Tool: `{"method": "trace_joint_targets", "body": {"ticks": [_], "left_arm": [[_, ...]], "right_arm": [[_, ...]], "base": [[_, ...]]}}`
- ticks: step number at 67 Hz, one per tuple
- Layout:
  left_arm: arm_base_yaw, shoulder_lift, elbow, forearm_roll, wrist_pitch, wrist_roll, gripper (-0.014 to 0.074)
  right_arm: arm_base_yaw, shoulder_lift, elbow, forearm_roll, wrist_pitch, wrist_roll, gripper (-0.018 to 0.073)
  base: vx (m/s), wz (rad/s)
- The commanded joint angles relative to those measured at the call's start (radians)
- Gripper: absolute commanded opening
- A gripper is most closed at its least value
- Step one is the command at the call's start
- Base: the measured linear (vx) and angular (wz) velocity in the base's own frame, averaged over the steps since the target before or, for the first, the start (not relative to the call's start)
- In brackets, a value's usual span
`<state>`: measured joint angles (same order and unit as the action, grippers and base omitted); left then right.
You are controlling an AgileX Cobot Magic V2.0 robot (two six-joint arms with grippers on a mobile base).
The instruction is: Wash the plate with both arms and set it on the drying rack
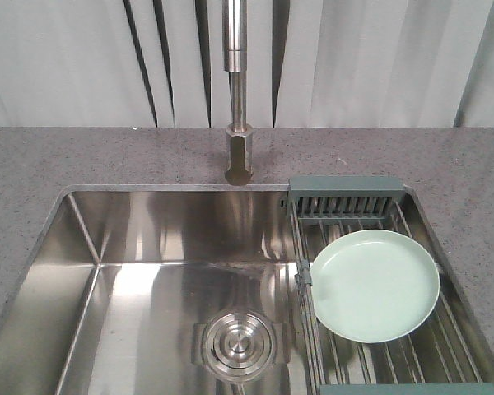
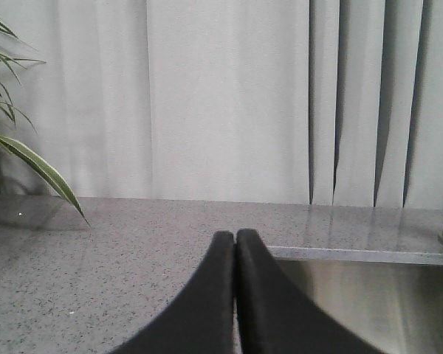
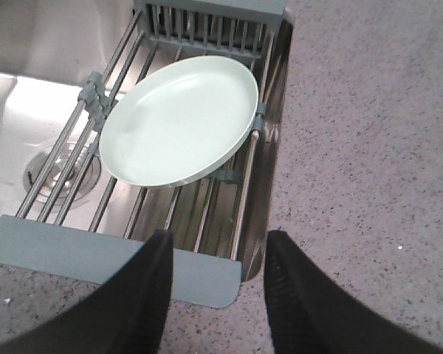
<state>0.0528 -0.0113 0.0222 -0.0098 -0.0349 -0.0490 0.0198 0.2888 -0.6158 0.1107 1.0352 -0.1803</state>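
The pale mint-green plate (image 1: 375,284) lies flat on the wire drying rack (image 1: 346,206) over the right end of the sink. It also shows in the right wrist view (image 3: 179,121), resting on the rack's wires (image 3: 66,166). My right gripper (image 3: 218,240) is open and empty, above the rack's near end bar and the counter, short of the plate. My left gripper (image 2: 235,237) is shut and empty, held over the counter by the sink's left rim. Neither arm shows in the front view.
The stainless sink basin (image 1: 156,280) has a round drain (image 1: 239,346) in its floor. A faucet (image 1: 237,90) stands behind it. Speckled grey counter (image 1: 58,160) surrounds the sink. A plant's leaves (image 2: 22,158) hang at the left. Grey curtains are behind.
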Motion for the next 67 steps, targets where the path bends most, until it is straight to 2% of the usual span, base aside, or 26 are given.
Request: {"method": "trace_joint_targets", "body": {"ticks": [1,14,21,31,44,57,60,67], "left_arm": [[0.003,-0.015,-0.028,-0.008,-0.073,-0.009,-0.0006],[0.003,-0.015,-0.028,-0.008,-0.073,-0.009,-0.0006],[0.003,-0.015,-0.028,-0.008,-0.073,-0.009,-0.0006],[0.003,-0.015,-0.028,-0.008,-0.073,-0.009,-0.0006],[0.003,-0.015,-0.028,-0.008,-0.073,-0.009,-0.0006],[0.003,-0.015,-0.028,-0.008,-0.073,-0.009,-0.0006],[0.003,-0.015,-0.028,-0.008,-0.073,-0.009,-0.0006],[0.003,-0.015,-0.028,-0.008,-0.072,-0.009,-0.0006]], "right_arm": [[-0.004,-0.022,-0.025,-0.02,-0.087,-0.004,0.0192],[-0.001,-0.038,-0.025,-0.021,-0.15,-0.003,-0.0016],[-0.001,-0.047,0.022,-0.024,-0.274,-0.012,-0.0008],[-0.001,-0.125,0.237,-0.028,-0.629,-0.023,-0.0008],[-0.001,-0.222,0.492,-0.016,-0.91,-0.023,-0.0008],[-0.001,-0.279,0.648,0.016,-1.051,-0.003,-0.0008],[0.001,-0.297,0.647,0.042,-1.029,-0.004,-0.0008],[0.027,-0.305,0.648,0.036,-1.024,-0.011,-0.0008]], "base": [[0.0,0.0],[0.0,0.0],[0.0,0.0],[0.0,0.0],[0.0,0.0],[0.0,0.0],[0.0,0.0],[0.0,0.0]]}}
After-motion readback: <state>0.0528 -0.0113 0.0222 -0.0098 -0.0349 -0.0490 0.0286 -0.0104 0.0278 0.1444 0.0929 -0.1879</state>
